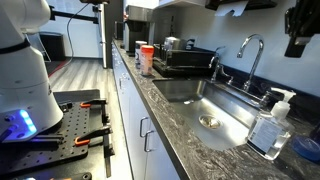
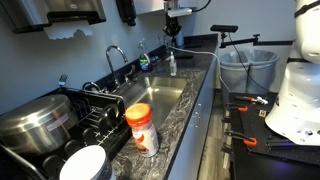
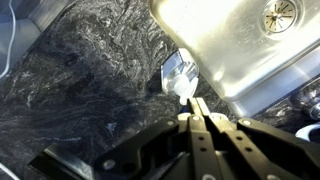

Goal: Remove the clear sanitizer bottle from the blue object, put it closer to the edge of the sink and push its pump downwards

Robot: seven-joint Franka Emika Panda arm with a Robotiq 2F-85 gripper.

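Note:
The clear sanitizer bottle (image 1: 268,128) with its white pump (image 1: 283,97) stands upright on the dark stone countertop by the corner of the steel sink (image 1: 232,112). It also shows in the other exterior view (image 2: 172,64) and, from above, in the wrist view (image 3: 180,77). The blue object (image 1: 308,149) lies just beside the bottle, partly cut off by the frame. My gripper (image 1: 298,38) hangs above the bottle, apart from the pump, in both exterior views (image 2: 171,24). In the wrist view its fingers (image 3: 199,106) are shut together and hold nothing.
A chrome gooseneck faucet (image 1: 250,55) stands behind the sink. An orange-labelled container (image 2: 141,128) stands on the counter near a dish rack (image 2: 95,112), a pot (image 2: 35,120) and a white-lidded canister (image 2: 87,163). A green bottle (image 2: 143,58) stands by the faucet.

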